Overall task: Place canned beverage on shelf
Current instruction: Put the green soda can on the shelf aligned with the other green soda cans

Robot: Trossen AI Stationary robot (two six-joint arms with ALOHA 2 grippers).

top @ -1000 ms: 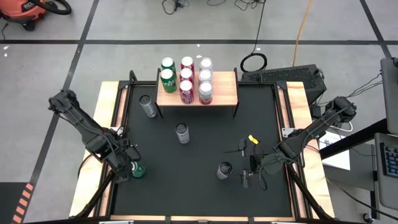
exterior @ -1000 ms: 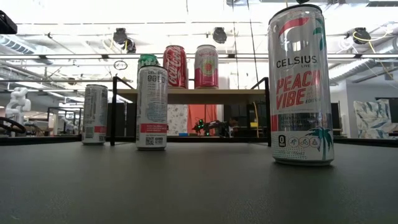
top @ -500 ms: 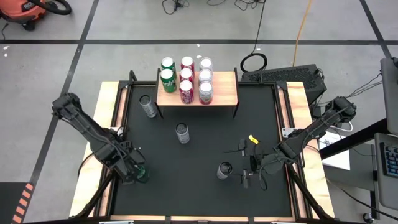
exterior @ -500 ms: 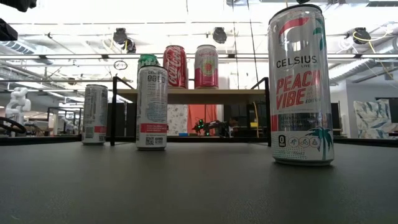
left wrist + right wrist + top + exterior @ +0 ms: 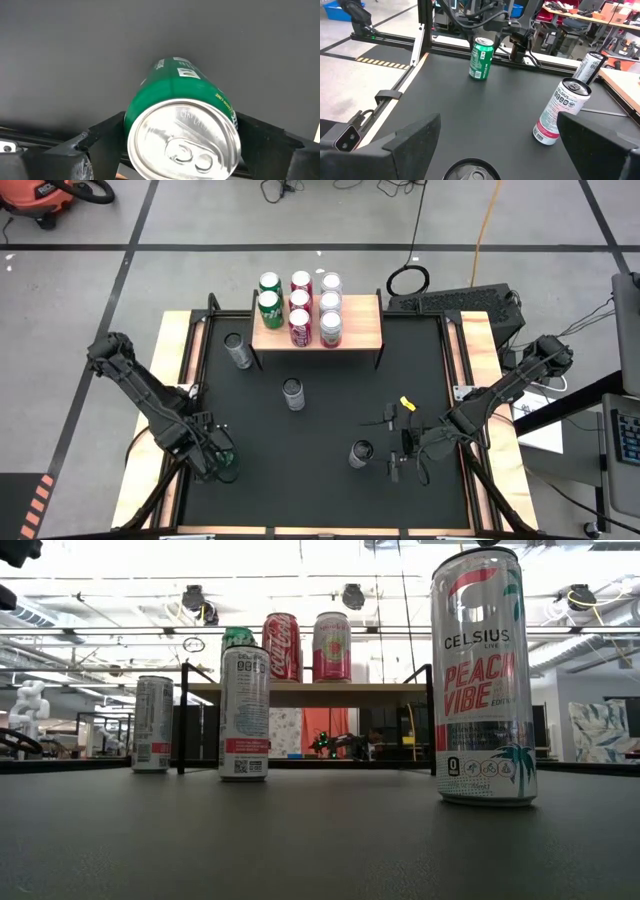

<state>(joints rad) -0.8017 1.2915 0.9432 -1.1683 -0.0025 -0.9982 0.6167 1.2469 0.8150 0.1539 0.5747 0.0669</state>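
A green can (image 5: pixel 182 117) stands upright on the black mat (image 5: pixel 320 430) near its near left corner. My left gripper (image 5: pixel 217 461) points down over the can, open, with one finger (image 5: pixel 102 137) on each side of the can's top; I see no touch. My right gripper (image 5: pixel 394 452) waits open at the near right, beside a tall slim can (image 5: pixel 360 453). The shelf (image 5: pixel 366 326), with a wood top on black legs, stands at the far edge and carries several cans (image 5: pixel 299 306).
Two more slim cans (image 5: pixel 238 350) (image 5: pixel 293 394) stand on the mat in front of the shelf. The low view shows the tall can (image 5: pixel 484 680) close up. A small yellow piece (image 5: pixel 406 403) lies right of centre. Wooden table edges frame the mat.
My left gripper has come down and moved toward the table's right and near edges, onto the green can, so its open fingers now stand on either side of the can's top. The can has stayed where it was.
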